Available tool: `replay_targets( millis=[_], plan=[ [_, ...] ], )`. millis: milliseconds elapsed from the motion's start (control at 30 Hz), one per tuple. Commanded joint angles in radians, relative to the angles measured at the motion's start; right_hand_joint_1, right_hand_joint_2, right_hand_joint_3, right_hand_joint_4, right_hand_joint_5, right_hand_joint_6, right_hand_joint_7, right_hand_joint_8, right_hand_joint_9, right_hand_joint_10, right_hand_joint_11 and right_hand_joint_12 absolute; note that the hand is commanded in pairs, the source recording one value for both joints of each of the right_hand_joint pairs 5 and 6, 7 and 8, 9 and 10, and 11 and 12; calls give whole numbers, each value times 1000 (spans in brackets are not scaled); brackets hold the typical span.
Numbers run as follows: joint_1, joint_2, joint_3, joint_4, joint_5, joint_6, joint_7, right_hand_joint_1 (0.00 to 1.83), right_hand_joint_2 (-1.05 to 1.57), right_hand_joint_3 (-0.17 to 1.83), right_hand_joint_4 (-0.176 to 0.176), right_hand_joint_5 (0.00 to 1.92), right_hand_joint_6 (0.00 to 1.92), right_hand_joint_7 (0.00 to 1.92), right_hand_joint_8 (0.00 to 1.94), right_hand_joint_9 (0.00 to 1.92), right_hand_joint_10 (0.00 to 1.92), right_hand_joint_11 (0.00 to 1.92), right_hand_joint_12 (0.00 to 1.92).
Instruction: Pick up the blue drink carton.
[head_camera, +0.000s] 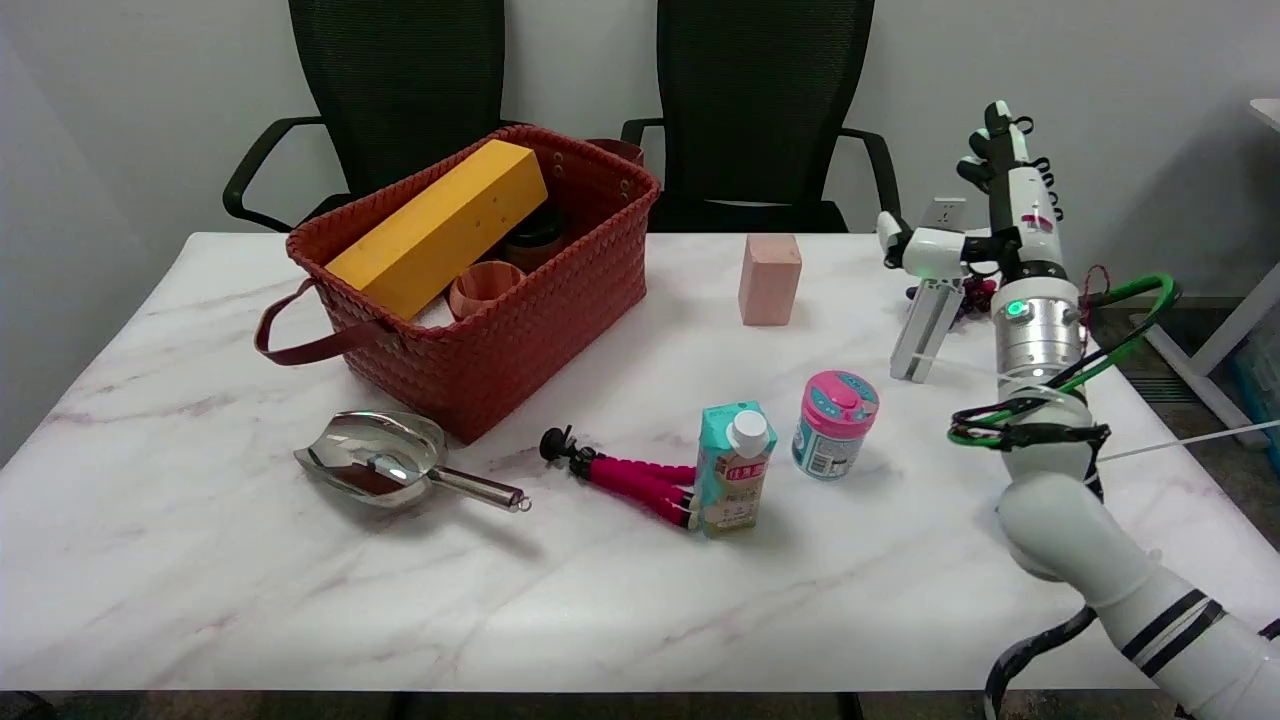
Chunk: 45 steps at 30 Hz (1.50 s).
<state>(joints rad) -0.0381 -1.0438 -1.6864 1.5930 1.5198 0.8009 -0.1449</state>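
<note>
The blue drink carton, teal with a white screw cap, stands upright on the marble table near the front centre. My right hand is raised in the air at the far right, well behind and to the right of the carton, its fingers extended and apart with nothing in them. The white arm rises from the lower right corner.
A pink mini tripod lies touching the carton's left side. A pink-lidded round container stands just right of it. A steel scoop, a red woven basket with a yellow block, and a pink block are also on the table.
</note>
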Motion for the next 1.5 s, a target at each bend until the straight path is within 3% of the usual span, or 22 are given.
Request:
replay_targets(
  millis=[33, 367, 633, 1033, 1100, 1167, 1233, 1500],
  plan=[
    [-50, -2, -375, 125, -182, 343, 259, 1121, 330, 1026, 0, 70, 70, 270, 270, 394, 394, 319, 319],
    [-50, -9, -575, 140, -342, 478, 465, 1046, 529, 981, 0, 92, 92, 372, 372, 462, 462, 344, 344],
    [-58, -35, -700, 128, -377, 556, 486, 1004, 583, 929, 0, 80, 80, 409, 409, 480, 480, 335, 335],
    [-153, -82, -721, 114, -466, 565, 508, 972, 590, 919, 0, 0, 0, 397, 397, 415, 415, 217, 217],
    [-166, -92, -721, 109, -468, 565, 506, 979, 593, 898, 0, 0, 0, 361, 361, 325, 325, 34, 34],
    [-175, -98, -722, 106, -470, 565, 499, 988, 586, 881, 0, 0, 0, 294, 294, 204, 204, 0, 0],
    [-184, -104, -723, 103, -470, 557, 499, 1002, 552, 869, 0, 0, 0, 50, 50, 0, 0, 0, 0],
    [-195, -129, -729, 68, -456, 521, 498, 1044, 509, 769, 0, 0, 0, 0, 0, 0, 0, 0, 0]
  ],
)
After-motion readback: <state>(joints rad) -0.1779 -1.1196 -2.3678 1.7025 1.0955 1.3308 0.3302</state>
